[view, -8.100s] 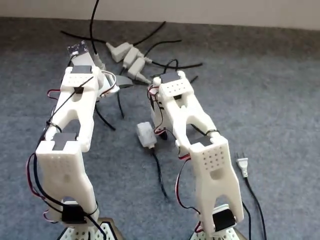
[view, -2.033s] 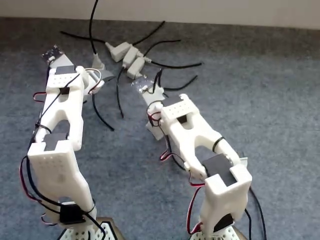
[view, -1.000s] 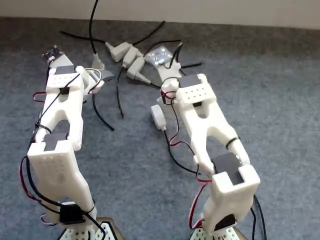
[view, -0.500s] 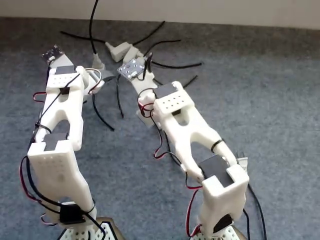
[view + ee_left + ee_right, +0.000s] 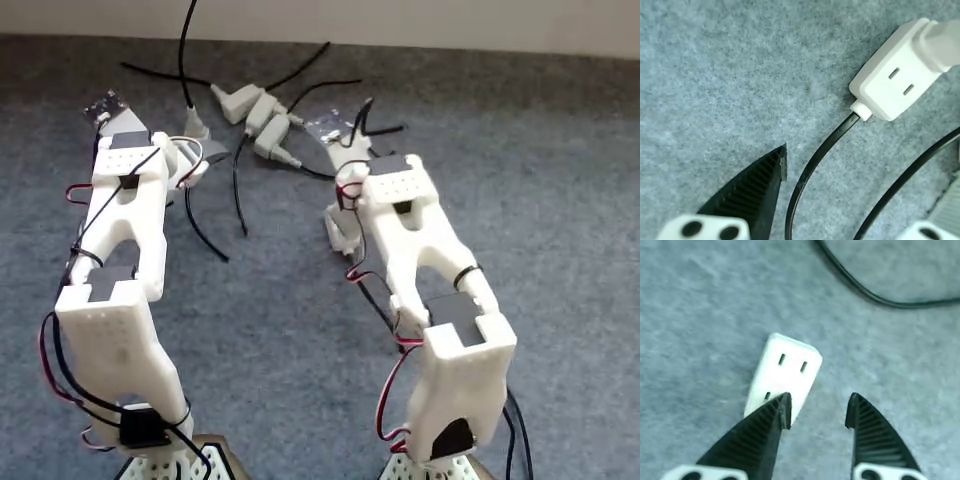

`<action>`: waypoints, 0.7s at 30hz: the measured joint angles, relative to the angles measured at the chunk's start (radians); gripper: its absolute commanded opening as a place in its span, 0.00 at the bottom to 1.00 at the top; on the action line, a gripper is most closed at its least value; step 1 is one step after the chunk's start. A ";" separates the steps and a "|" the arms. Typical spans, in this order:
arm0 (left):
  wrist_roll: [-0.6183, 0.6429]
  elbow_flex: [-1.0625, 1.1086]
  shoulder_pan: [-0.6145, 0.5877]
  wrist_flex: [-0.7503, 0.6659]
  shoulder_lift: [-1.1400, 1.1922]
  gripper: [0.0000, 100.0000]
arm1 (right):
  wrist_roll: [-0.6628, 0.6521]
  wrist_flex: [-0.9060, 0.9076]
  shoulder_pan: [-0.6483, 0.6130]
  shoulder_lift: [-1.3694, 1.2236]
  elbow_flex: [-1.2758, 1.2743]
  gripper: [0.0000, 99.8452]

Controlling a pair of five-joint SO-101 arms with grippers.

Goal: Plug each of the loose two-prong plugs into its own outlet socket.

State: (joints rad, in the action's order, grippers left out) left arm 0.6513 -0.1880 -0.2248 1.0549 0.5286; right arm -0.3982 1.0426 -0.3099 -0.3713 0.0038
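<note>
Soft, even light falls on the grey carpet (image 5: 570, 220). Shadows under the left arm (image 5: 130, 230) and right arm (image 5: 420, 240) are faint. The white socket (image 5: 785, 372) looks bright.

Two arms stood side by side, the left arm (image 5: 145, 200) and the right arm (image 5: 400, 195). Both were built of white printed plastic shells dotted with grids of small holes. Black servo blocks (image 5: 145, 428) sat at the joints, and loose red, black and white wires (image 5: 385, 400) looped alongside. Their ends carried pointed black fingers (image 5: 762, 435) with fine ridges, on white brackets (image 5: 875, 472) with dark screw holes.
</note>
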 measured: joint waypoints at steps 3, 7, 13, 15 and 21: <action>0.000 0.000 0.000 0.000 0.000 0.46 | -0.003 0.074 0.041 -0.005 0.044 0.19; -0.002 0.000 0.000 0.000 0.000 0.46 | -0.003 0.229 0.081 0.017 0.158 0.19; -0.002 0.000 0.000 0.000 0.000 0.46 | -0.003 0.505 0.146 0.110 0.276 0.19; -0.002 0.000 0.000 0.000 0.000 0.46 | -0.003 0.589 0.175 0.130 0.281 0.19; -0.002 0.000 0.000 0.000 0.000 0.46 | -0.043 0.680 0.365 0.176 0.281 0.18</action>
State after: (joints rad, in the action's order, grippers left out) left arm 0.6498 -0.1880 -0.2248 1.0549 0.5286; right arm -0.4411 1.7223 0.0552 -0.1949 0.2846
